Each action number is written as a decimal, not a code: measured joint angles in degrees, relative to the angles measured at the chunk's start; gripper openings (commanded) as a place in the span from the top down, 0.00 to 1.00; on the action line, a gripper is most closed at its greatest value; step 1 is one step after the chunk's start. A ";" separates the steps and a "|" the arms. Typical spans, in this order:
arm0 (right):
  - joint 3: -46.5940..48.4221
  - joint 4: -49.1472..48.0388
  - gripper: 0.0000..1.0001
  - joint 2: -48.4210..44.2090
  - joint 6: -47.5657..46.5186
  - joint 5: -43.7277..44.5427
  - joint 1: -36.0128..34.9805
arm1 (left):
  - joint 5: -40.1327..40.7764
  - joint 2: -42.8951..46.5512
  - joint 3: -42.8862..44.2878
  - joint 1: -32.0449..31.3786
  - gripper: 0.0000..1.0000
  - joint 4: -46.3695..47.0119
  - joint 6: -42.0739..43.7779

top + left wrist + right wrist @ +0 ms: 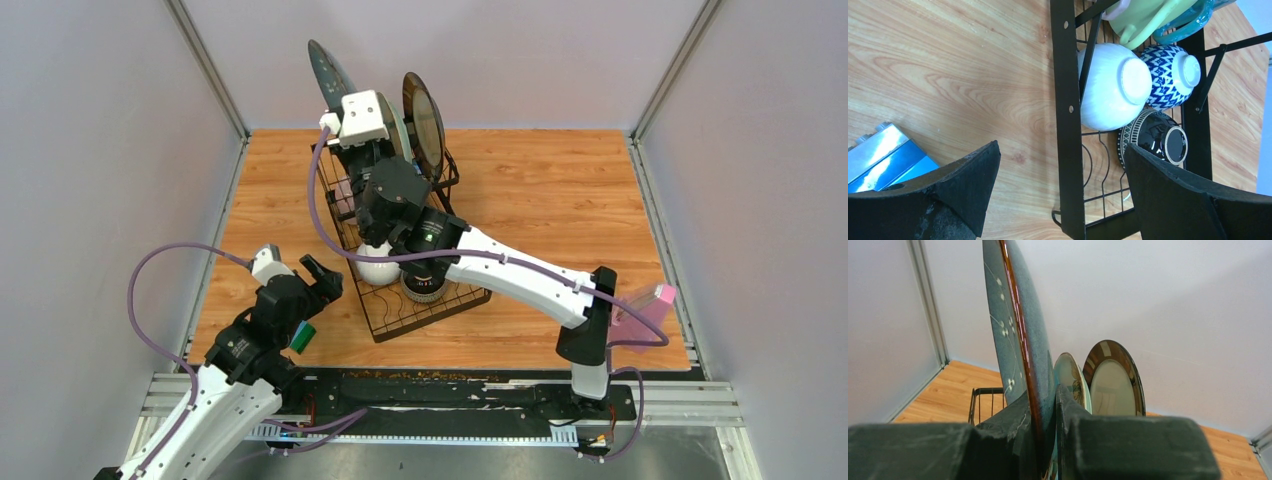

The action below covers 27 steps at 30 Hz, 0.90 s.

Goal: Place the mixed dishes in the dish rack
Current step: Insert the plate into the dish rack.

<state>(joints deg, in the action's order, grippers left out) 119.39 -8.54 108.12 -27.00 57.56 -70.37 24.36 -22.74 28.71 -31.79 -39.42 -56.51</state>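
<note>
Narrow jaws on the right gripper pinched the rim of a speckled teal plate. They held it upright on edge above the far end of the dish rack, apparently bound for a slot left of the pale plate and brown-rimmed plate. A white bowl and others crowded the near tray. The left gripper, jaws wide and empty, hovered over open tabletop at the rack's left edge.

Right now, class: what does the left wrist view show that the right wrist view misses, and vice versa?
Left wrist only: the open left tool, plus a white bowl, blue-patterned bowl and dark bowl, upturned. Right wrist only: the right tool shut on an upright teal plate, a brown-rimmed plate standing beyond. Both: the black dish rack and wooden table.
</note>
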 measured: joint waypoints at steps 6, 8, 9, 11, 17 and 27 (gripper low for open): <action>2.21 -2.95 1.00 3.78 0.15 2.47 0.52 | -0.31 -0.31 0.00 0.00 0.00 0.74 0.00; 2.71 -3.37 1.00 5.18 0.24 3.19 0.70 | -0.33 -0.35 0.00 0.00 0.00 0.79 0.00; 2.99 -3.41 1.00 5.95 0.35 3.48 0.83 | -0.37 -0.37 0.00 0.00 0.00 0.87 0.00; 4.20 -3.43 1.00 8.00 0.48 4.09 1.20 | -0.52 -0.37 0.00 0.00 0.00 1.01 -0.02; 6.47 -3.21 1.00 12.28 1.68 4.83 1.86 | -0.96 -0.35 0.00 0.00 0.00 1.05 -0.07; 6.67 1.88 1.00 13.62 7.65 5.46 3.45 | -1.22 0.02 0.00 0.00 0.00 1.07 -0.20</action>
<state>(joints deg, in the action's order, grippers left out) 126.06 -6.66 121.73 -19.35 63.02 -66.92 23.14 -22.72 28.71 -31.79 -38.35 -56.71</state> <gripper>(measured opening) 0.135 0.997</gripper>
